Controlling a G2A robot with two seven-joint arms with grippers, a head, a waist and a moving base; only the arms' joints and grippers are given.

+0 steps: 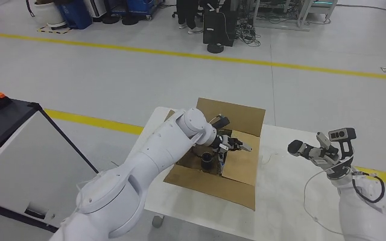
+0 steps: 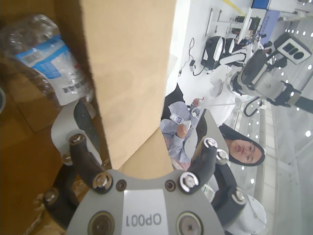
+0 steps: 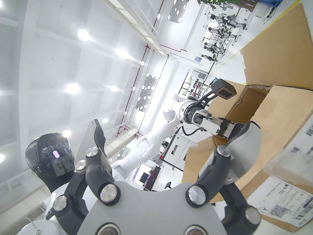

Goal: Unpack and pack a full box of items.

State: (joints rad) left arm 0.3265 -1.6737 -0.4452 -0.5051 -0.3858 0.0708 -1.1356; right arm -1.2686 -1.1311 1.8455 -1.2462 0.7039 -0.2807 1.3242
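The white table (image 1: 283, 181) carries an open cardboard box (image 1: 238, 117), which stands on its left half with all flaps but the right one folded outward and the near flap lying flat. To the right, on the bare top, lies what looks like a thin white cable (image 1: 306, 194), curving toward the near edge.

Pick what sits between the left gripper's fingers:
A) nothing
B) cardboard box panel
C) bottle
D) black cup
B: in the left wrist view the left gripper straddles a box panel, one finger on each side. The bottle lies on the panel's inner side, not between the fingers.
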